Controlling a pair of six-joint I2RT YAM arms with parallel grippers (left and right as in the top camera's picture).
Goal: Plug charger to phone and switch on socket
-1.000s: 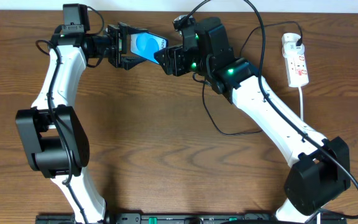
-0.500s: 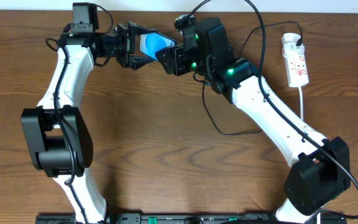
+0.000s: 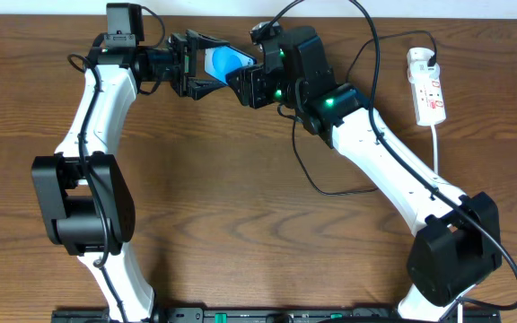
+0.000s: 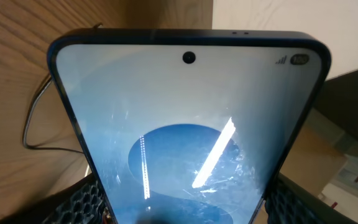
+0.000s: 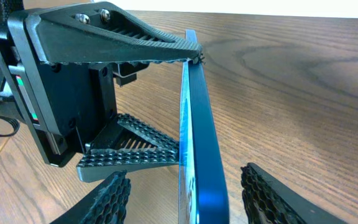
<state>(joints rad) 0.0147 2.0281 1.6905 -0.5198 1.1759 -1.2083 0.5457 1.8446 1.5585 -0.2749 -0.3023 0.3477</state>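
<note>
The phone (image 3: 225, 61), with its blue screen, hangs above the table at the back, and my left gripper (image 3: 206, 65) is shut on its long edges. It fills the left wrist view as the phone (image 4: 185, 124), with the left gripper (image 4: 188, 205) holding its lower end. My right gripper (image 3: 240, 82) is open around the phone's free end. In the right wrist view the phone (image 5: 201, 124) stands edge-on between the right gripper (image 5: 191, 199) fingers, with a gap on each side. The charger cable (image 3: 317, 184) loops across the table under my right arm; its tip is hidden. The white socket (image 3: 427, 85) lies far right.
The socket's white cord (image 3: 437, 148) runs toward the front along the right side. Black arm cables (image 3: 375, 45) arch over my right arm. A thin dark cable (image 4: 30, 118) lies on the wood to the left in the left wrist view.
My left arm has carried the phone to the right and a little back, into the right gripper's jaws. The right fingers have drawn somewhat closer together.
</note>
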